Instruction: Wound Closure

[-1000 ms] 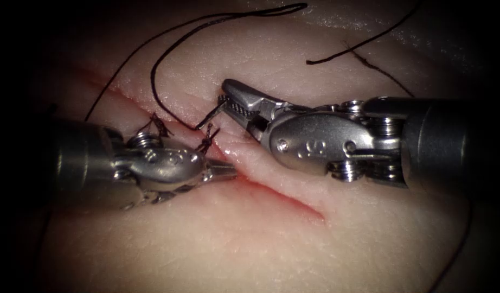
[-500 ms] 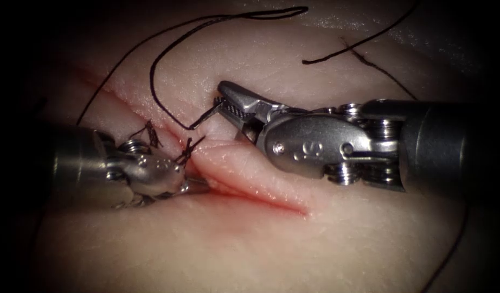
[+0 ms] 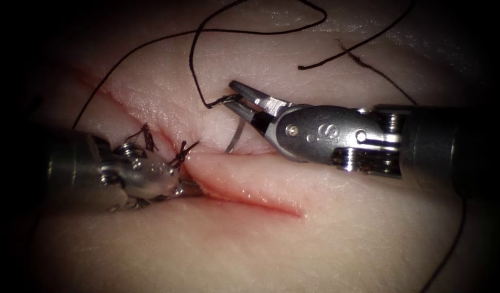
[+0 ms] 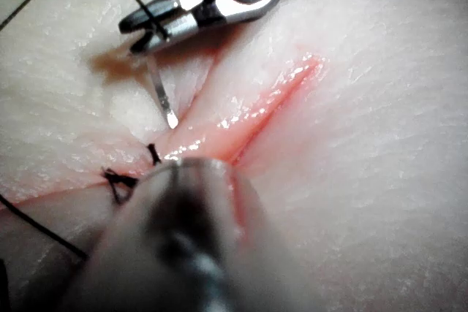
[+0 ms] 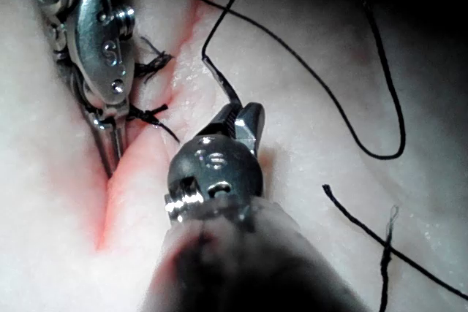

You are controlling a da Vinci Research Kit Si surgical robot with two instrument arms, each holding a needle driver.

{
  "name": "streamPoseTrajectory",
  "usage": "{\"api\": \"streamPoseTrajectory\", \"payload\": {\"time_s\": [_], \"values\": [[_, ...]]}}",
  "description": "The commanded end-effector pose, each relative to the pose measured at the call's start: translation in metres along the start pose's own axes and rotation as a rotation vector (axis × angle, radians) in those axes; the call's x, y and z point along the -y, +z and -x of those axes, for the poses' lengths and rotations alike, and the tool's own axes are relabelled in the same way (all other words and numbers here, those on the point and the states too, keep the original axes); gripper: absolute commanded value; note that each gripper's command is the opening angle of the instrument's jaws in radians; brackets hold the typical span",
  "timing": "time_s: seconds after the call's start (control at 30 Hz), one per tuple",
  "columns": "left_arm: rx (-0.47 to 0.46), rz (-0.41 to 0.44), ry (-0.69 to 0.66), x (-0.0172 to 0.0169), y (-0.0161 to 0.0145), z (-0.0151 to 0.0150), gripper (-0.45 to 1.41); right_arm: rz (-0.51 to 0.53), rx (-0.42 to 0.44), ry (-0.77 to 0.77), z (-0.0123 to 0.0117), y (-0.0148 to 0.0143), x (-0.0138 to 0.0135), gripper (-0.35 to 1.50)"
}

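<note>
Our right hand [image 3: 231, 93] comes in from the right in the endoscope view, its jaws pressed together on the needle [image 3: 238, 133] close to the end where the thread [image 3: 193, 59] joins. We judge that this grip leaves most of the curve free to work with. The needle arcs down from the jaws, and its other end meets the tissue [image 3: 261, 244] at the far lip of the cut [image 3: 250, 198], on the cut's right side. The left hand [image 3: 193, 187] pinches that lip just left of the needle, apparently to raise the edge and steady it. Two knots [image 3: 144, 137] sit on the cut further left. The thread loops far across the tissue, clear of both hands, near a cut end of thread [image 3: 337, 54].

From the left wrist we see the right hand [image 4: 142, 31] clamped on the needle [image 4: 161, 96], whose bright end lies at the surface beside the raised lip. We cannot tell whether it has entered the tissue. The open stretch of the cut [image 4: 270, 104] runs away beyond it, not yet stitched.

From the right wrist, the left hand [image 5: 110, 147] lies along the cut with its narrow jaws closed on the edge, next to the knots [image 5: 150, 67]. The right hand [image 5: 238, 118] grips the needle's thread end, and the thread [image 5: 380, 107] trails off slack, so nothing seems to drag on the needle.
</note>
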Motion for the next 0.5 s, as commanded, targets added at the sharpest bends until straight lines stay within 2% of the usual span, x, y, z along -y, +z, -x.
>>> {"api": "streamPoseTrajectory", "payload": {"time_s": [0.03, 0.2, 0.5], "values": [[0.001, 0.002, 0.002, -0.0002, 0.0007, 0.0000, -0.27, 0.002, -0.002, 0.029, 0.0001, 0.0008, 0.0003, -0.35], [0.002, 0.008, 0.007, 0.0001, 0.0002, 0.0005, -0.27, -0.021, 0.002, 0.140, 0.0005, 0.0011, 0.0007, -0.35], [0.003, 0.014, 0.012, 0.0003, -0.0004, 0.0008, -0.28, -0.129, 0.030, 0.192, 0.0014, 0.0021, 0.0035, -0.35]]}}
